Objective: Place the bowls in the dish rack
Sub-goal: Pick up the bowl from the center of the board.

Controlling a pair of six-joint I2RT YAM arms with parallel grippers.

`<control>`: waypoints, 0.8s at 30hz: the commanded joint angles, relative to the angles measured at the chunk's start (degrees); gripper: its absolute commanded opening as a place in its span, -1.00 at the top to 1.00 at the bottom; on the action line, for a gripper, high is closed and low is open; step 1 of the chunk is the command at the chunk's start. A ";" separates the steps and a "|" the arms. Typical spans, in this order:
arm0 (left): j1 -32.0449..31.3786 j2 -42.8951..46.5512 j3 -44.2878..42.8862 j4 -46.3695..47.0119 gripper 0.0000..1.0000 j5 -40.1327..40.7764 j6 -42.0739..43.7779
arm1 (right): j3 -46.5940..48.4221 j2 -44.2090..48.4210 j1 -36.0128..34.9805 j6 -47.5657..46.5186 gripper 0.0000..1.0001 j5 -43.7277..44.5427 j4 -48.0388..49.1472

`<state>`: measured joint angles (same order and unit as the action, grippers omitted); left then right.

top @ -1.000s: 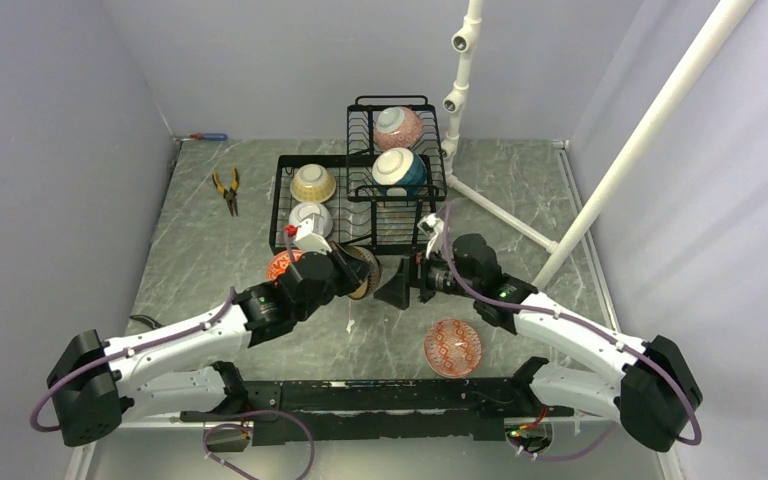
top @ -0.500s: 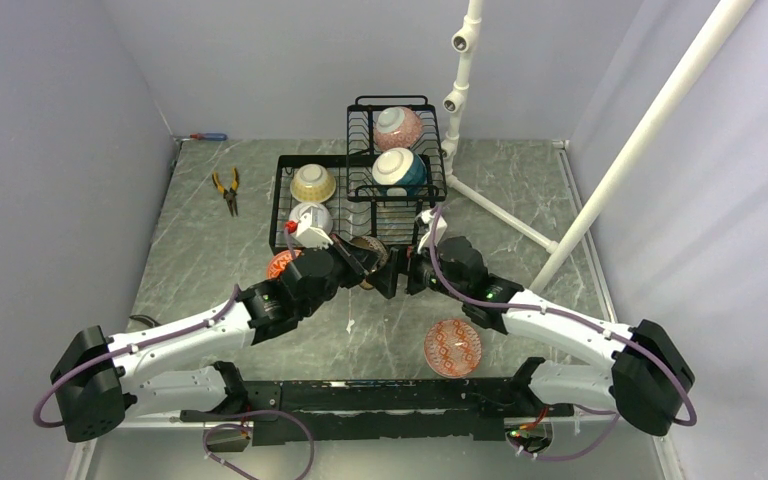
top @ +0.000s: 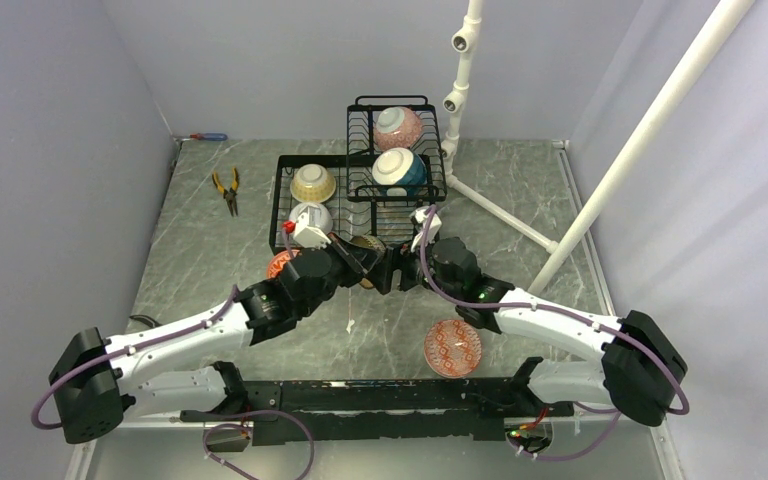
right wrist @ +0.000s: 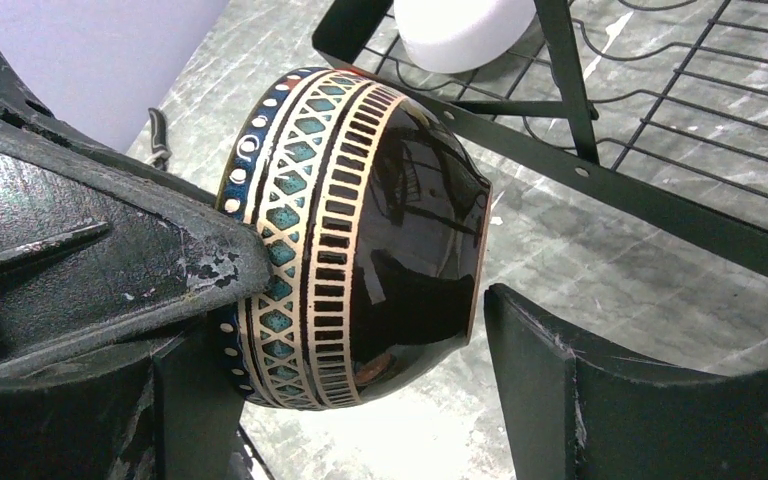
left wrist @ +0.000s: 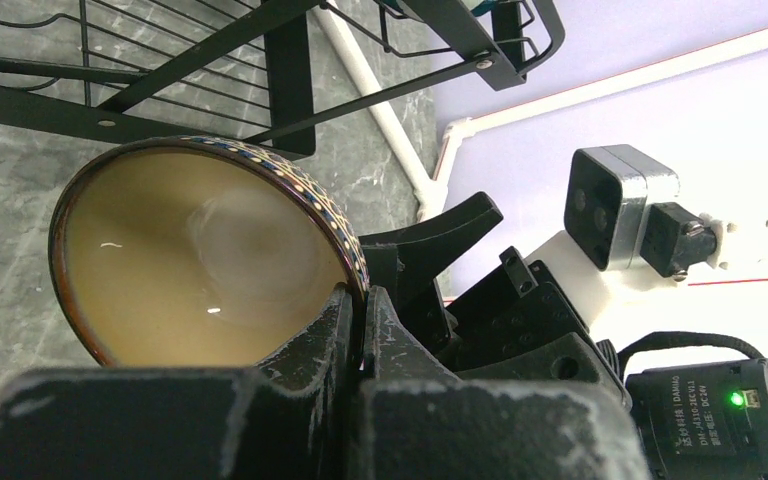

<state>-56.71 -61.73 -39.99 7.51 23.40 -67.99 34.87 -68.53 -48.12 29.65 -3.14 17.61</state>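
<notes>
The left gripper (left wrist: pixel 358 312) is found clenched on the rim of a dark patterned bowl (right wrist: pixel 380 230), which is held on its side, off the table (top: pixel 200 270), just near of the dish rack (top: pixel 278 195). The right gripper (top: pixel 398 270) is set with its jaws parted to either side of this bowl; a gap is seen at the bowl's foot. Inside the rack, a cream-yellow bowl (top: pixel 313 182) and a white bowl (top: pixel 310 216) are noted on the base, a pink bowl (top: pixel 398 127) and a teal-and-white bowl (top: pixel 399 171) on the raised tier. A red-patterned bowl (top: pixel 452 347) is left on the table, near right.
</notes>
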 commanded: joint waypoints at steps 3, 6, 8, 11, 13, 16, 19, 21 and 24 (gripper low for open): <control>-0.33 2.34 -1.40 5.32 0.95 0.22 -2.01 | 1.86 -0.21 -1.19 -2.72 -0.61 2.51 6.47; -0.29 2.38 -1.41 4.94 0.95 0.28 -2.13 | 1.99 -0.53 -1.30 -3.17 -0.42 2.80 6.69; -0.27 2.40 -1.37 4.67 0.95 0.27 -2.28 | 1.95 -0.42 -1.44 -3.45 -0.23 2.86 7.02; -0.25 2.60 -1.07 4.49 0.95 0.46 -2.49 | 1.51 -0.16 -1.55 -3.59 0.18 3.02 7.31; -0.32 2.82 -0.84 4.22 0.95 0.71 -2.73 | 1.44 -0.11 -1.61 -3.56 0.47 4.17 6.91; -0.28 2.89 -0.56 3.21 0.95 1.24 -3.51 | 1.38 -0.11 -1.56 -3.72 0.90 5.03 6.17; -0.33 2.68 -0.27 2.51 0.86 1.46 -4.08 | 1.59 -0.24 -1.56 -3.52 1.00 6.50 4.78; -0.32 2.49 -0.26 1.61 0.68 1.79 -4.32 | 1.81 -0.49 -1.55 -3.47 1.00 7.72 3.75; -0.32 2.24 -0.11 0.08 0.39 2.31 -4.43 | 1.77 -1.01 -1.60 -3.25 1.00 8.38 2.58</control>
<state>-56.73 -61.23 -39.64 6.26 24.43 -70.67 34.87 -69.12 -50.09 26.59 0.75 19.14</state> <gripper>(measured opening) 0.233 0.706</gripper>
